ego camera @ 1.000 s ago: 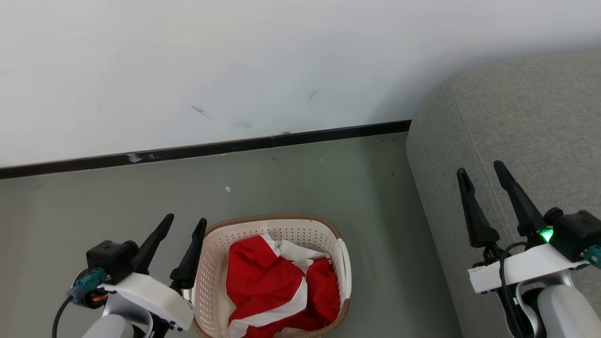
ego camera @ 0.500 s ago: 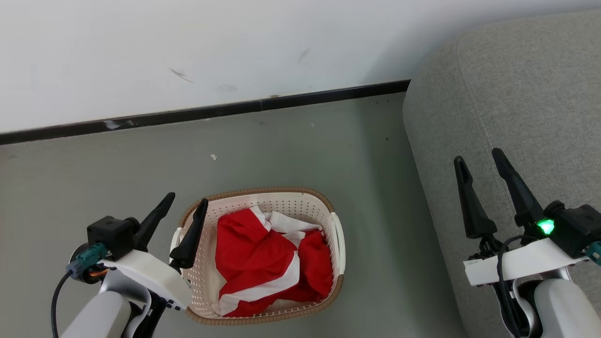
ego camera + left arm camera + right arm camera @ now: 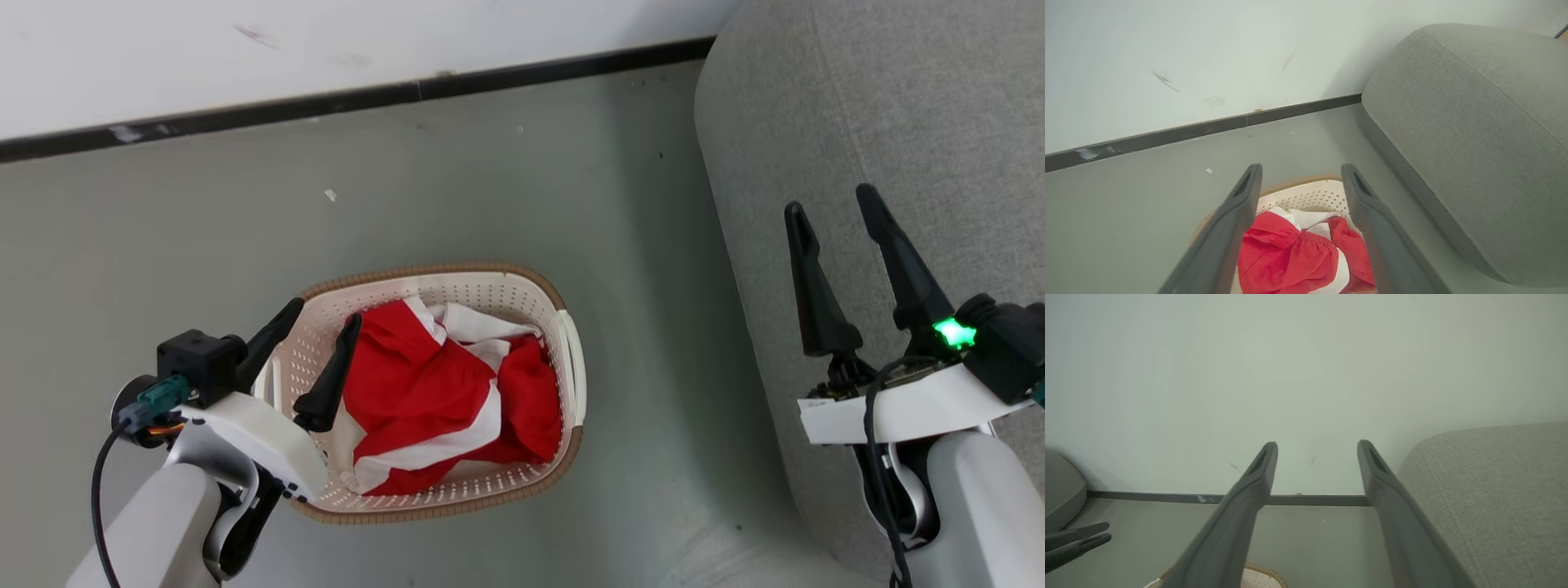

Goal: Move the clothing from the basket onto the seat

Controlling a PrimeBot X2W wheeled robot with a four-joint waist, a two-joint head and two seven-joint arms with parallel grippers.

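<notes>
The red and white clothing (image 3: pixel 445 400) lies crumpled in the cream basket (image 3: pixel 490 282) with a brown rim, standing on the floor. My left gripper (image 3: pixel 322 314) is open above the basket's left side, its fingers over the rim and the cloth's left edge, holding nothing. Along those fingers in the left wrist view I see the clothing (image 3: pixel 1290 257) and the basket (image 3: pixel 1310 196) between and below the left gripper (image 3: pixel 1300 171). The grey seat (image 3: pixel 898 98) rises at the right. My right gripper (image 3: pixel 829 200) is open over its edge, empty, as in the right wrist view of the right gripper (image 3: pixel 1316 445) and the seat (image 3: pixel 1502 490).
A white wall (image 3: pixel 245 49) with a dark baseboard (image 3: pixel 367 98) runs behind the basket. Grey-green floor (image 3: pixel 637 327) lies between basket and seat. A small white scrap (image 3: pixel 330 195) lies on the floor beyond the basket.
The head camera has tilted down, so the wall slid up and the whole basket came into view. My left gripper now stands over the basket's left side. Both grippers stay open.
</notes>
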